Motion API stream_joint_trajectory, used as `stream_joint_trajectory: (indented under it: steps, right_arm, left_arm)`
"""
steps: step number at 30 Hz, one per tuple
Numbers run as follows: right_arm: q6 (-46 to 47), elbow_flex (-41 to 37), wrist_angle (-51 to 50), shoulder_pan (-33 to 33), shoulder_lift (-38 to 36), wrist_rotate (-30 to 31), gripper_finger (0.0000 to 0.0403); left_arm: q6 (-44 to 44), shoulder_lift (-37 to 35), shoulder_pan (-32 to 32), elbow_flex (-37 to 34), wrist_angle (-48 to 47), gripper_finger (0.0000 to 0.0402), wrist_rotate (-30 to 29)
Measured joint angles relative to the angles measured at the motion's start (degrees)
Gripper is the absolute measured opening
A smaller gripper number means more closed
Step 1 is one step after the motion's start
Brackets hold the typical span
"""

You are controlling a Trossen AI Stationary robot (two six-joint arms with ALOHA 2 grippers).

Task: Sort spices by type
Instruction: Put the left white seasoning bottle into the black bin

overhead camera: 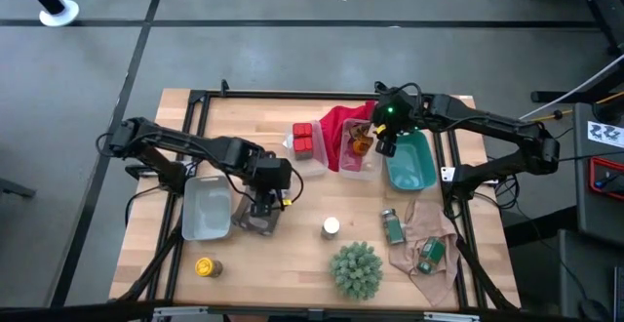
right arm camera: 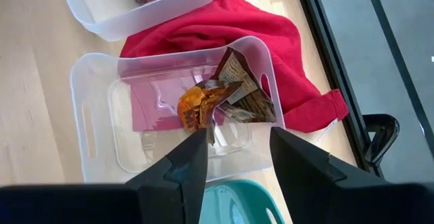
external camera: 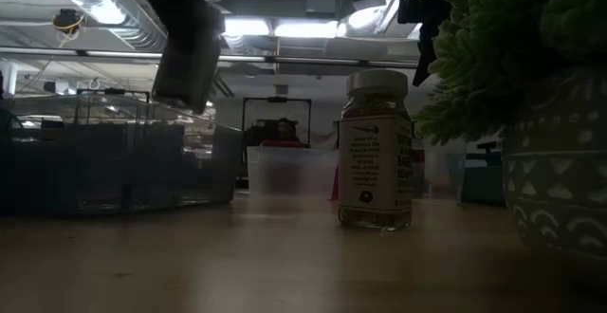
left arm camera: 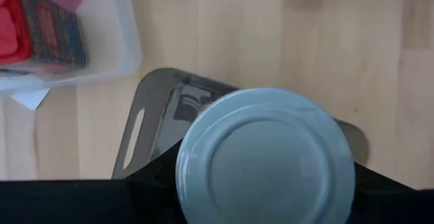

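My left gripper (overhead camera: 264, 195) hangs over a smoky grey bin (overhead camera: 255, 218), shut on a white-topped round jar (left arm camera: 264, 166). My right gripper (right arm camera: 237, 149) is open above a clear bin (right arm camera: 95, 108) that holds a brown-amber packet (right arm camera: 203, 105). Two red tins (overhead camera: 304, 139) lie in another clear bin. A second white-topped jar (overhead camera: 331, 226) stands on the table and shows in the low view (external camera: 377, 152). Two green-labelled jars (overhead camera: 393, 226) (overhead camera: 430, 254) lie on a beige cloth. A yellow-capped jar (overhead camera: 205, 266) stands near the near edge. My left gripper holds the white-topped jar from above, fingers pointing down. The jar's lid (left arm camera: 271, 149) faces the wrist camera and hides where the fingers meet its sides. The jar is upright and lifted clear (external camera: 187, 62) above the smoky grey bin (left arm camera: 156, 108).
A red cloth (overhead camera: 341, 122) lies under the clear bins at the far side. A teal bin (overhead camera: 410, 163) sits right of them and a light grey bin (overhead camera: 207, 208) left of the smoky one. The spiky green plant (overhead camera: 356, 268) stands at the near edge. Bare wood lies around the standing jar.
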Motion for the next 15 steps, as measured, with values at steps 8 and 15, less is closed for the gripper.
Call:
stream_joint_trajectory:
  steps: [8, 15]
  right_arm:
    - [0.0, 0.0, 0.01, 0.0, 0.02, -0.02, 0.0161]
    - [0.02, 0.0, 0.01, 0.0, 0.02, -0.02, 0.0161]
  left_arm:
    - [-0.04, 0.07, 0.7, -6.21, 2.95, 0.018, -2.66]
    - [1.08, 0.07, 2.68, -12.18, 12.15, 0.018, -3.07]
